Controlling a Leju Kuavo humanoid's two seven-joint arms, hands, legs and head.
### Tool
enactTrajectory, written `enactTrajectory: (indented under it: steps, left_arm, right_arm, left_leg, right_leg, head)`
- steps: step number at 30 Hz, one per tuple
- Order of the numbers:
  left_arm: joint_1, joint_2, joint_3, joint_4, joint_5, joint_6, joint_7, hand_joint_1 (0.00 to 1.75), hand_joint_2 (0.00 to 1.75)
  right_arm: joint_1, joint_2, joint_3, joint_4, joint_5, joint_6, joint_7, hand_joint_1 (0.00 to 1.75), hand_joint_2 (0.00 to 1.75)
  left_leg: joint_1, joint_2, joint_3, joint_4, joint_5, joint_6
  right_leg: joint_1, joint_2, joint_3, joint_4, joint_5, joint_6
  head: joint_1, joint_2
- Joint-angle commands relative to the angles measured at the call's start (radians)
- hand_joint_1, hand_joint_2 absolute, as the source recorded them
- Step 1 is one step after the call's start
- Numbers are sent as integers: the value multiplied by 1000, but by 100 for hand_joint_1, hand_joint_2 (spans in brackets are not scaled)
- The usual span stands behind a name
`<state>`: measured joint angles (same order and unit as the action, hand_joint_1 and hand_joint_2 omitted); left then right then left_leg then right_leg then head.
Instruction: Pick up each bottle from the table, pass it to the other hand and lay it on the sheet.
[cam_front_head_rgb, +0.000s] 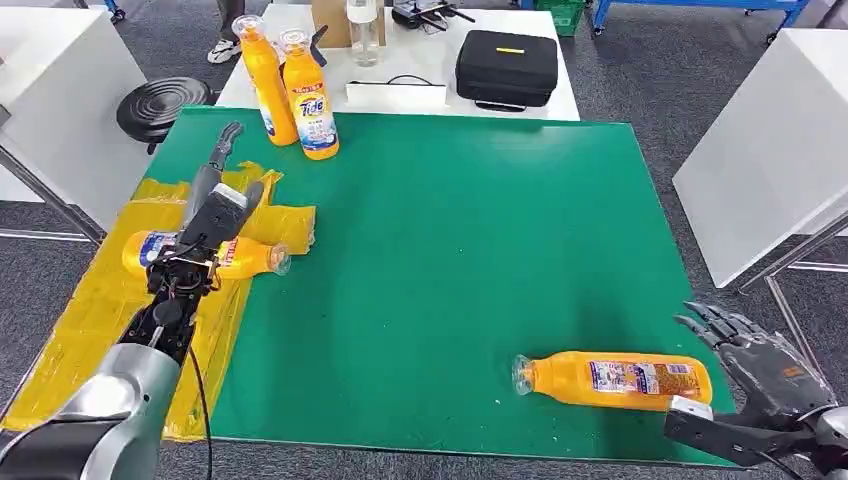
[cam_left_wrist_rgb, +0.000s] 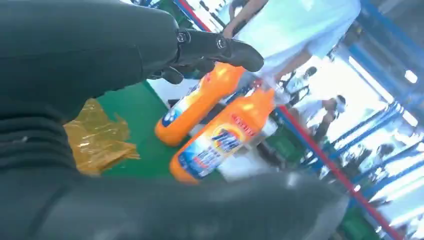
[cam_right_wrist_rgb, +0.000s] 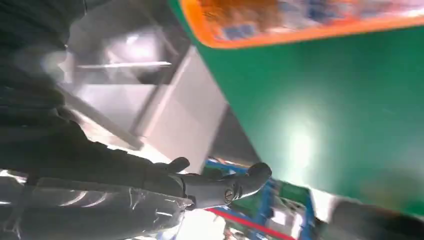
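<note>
Two orange Tide bottles (cam_front_head_rgb: 265, 85) (cam_front_head_rgb: 309, 100) stand upright at the back left of the green mat (cam_front_head_rgb: 450, 250); the left wrist view shows them too (cam_left_wrist_rgb: 197, 105) (cam_left_wrist_rgb: 225, 140). A third bottle (cam_front_head_rgb: 250, 257) lies on the yellow sheet (cam_front_head_rgb: 90, 320) at the left, partly hidden by my left hand (cam_front_head_rgb: 215, 205), which hovers over it with fingers stretched out and holds nothing. A fourth bottle (cam_front_head_rgb: 610, 380) lies near the front right edge. My right hand (cam_front_head_rgb: 760, 375) sits just right of it, fingers spread, not touching. The right wrist view shows that bottle's edge (cam_right_wrist_rgb: 300, 22).
Behind the mat a white table carries a black case (cam_front_head_rgb: 506, 67), a clear bottle (cam_front_head_rgb: 363, 30) and a flat white box (cam_front_head_rgb: 396, 95). A black stool (cam_front_head_rgb: 160, 105) stands at the back left. White tables flank both sides. A person's shoe (cam_front_head_rgb: 224, 50) shows near the back.
</note>
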<state>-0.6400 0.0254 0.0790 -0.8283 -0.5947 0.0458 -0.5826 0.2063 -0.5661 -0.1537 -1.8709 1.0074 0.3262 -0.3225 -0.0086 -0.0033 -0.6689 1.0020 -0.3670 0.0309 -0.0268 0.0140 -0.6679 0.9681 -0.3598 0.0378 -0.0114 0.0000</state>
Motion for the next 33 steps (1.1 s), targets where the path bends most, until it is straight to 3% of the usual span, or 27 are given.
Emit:
enactTrajectory:
  steps: [1, 3, 7, 11, 17, 23, 27, 30, 33]
  left_arm:
    - [122, -63, -169, -409, 71, -18, 86, 0, 175]
    - [116, -63, -177, -401, 86, -24, 88, 0, 175]
    - [78, -69, -202, -341, 71, -4, 85, 0, 175]
    - [78, -66, -210, -332, 62, 8, 82, 0, 175]
    - [95, -65, -218, -339, 69, 4, 77, 0, 175]
    - [93, -65, -216, -294, 104, 7, 46, 0, 175]
    - [85, -65, -218, -298, 105, 5, 50, 0, 175]
    - [87, -65, -219, -298, 107, 5, 54, 0, 175]
    - [88, -66, -219, -298, 107, 5, 54, 0, 175]
  right_arm:
    - [-148, 106, 97, 337, 70, -32, 19, 0, 175]
    - [-184, 94, 132, 392, 70, -35, 16, 0, 175]
    - [-139, 78, 143, 366, 36, -49, 26, 0, 175]
    - [-130, 84, 150, 357, 32, -50, 32, 0, 175]
    - [-187, 138, 203, 451, 57, -81, 48, 0, 175]
    - [-368, 150, 313, 669, 59, -104, 16, 0, 175]
    - [-399, 142, 341, 718, 45, -87, 9, 0, 175]
    - [-425, 153, 354, 763, 47, -88, 9, 16, 175]
    - [-424, 155, 355, 766, 47, -88, 9, 16, 175]
  left_leg:
    - [3, 0, 5, 0, -2, -2]
    - [3, 3, 9, 0, -5, -2]
    - [1, -1, 4, 0, -2, -1]
    - [2, -1, 8, 0, -4, -2]
    - [3, 3, 9, -1, -4, -2]
    - [2, 5, 7, -1, -3, -1]
    - [2, 4, 9, 0, -4, -2]
    - [2, 1, 7, 0, -2, -1]
    - [2, 3, 10, 0, -3, -1]
  right_leg:
    - [3, -1, 7, -3, -1, -2]
    - [3, 1, 10, -3, -3, -3]
    - [2, -2, 5, -1, -1, -2]
    - [2, -3, 10, -1, -4, -3]
    - [3, 1, 9, -2, -2, -3]
    - [2, 3, 7, -2, 0, -2]
    - [3, 2, 9, -1, -1, -3]
    - [2, -1, 8, -1, -1, -2]
    - [3, 1, 10, -2, -2, -2]
  head:
    - [0, 0]
    - [0, 0]
    - [0, 0]
    - [0, 0]
    - [0, 0]
    - [0, 0]
    - [0, 0]
    - [0, 0]
    - [0, 0]
